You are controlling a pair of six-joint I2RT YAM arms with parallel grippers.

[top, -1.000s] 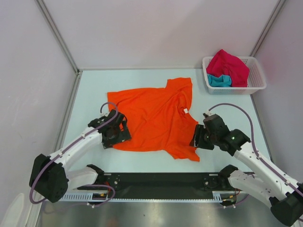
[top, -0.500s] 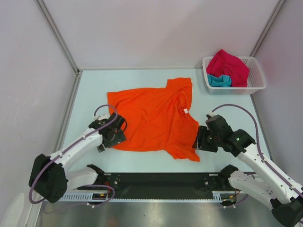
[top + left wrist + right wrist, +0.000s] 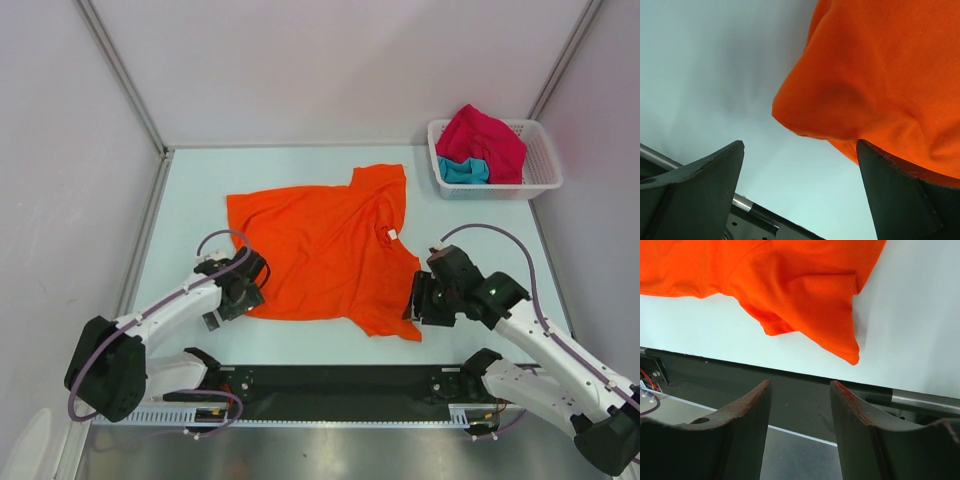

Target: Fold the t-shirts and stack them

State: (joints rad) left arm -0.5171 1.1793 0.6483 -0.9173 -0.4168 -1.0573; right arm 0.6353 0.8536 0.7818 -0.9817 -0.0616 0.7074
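Note:
A bright orange t-shirt (image 3: pixel 325 245) lies spread and wrinkled on the pale table, collar to the right. My left gripper (image 3: pixel 240 297) is open at the shirt's near left corner; in the left wrist view that corner (image 3: pixel 840 115) lies just beyond the spread fingers (image 3: pixel 705 175). My right gripper (image 3: pixel 418 300) is open beside the shirt's near right sleeve; the sleeve tip (image 3: pixel 840 342) shows ahead of its fingers (image 3: pixel 745 410). Crimson-pink (image 3: pixel 487 138) and teal (image 3: pixel 462 170) t-shirts lie bunched in the basket.
The white lattice basket (image 3: pixel 545 175) stands at the back right corner. A black rail (image 3: pixel 340 385) runs along the table's near edge. Grey walls close the left, back and right sides.
My left gripper has slid down toward the near edge, off the shirt's left hem to its corner. My right gripper shifted slightly toward the near edge. The shirt has not moved.

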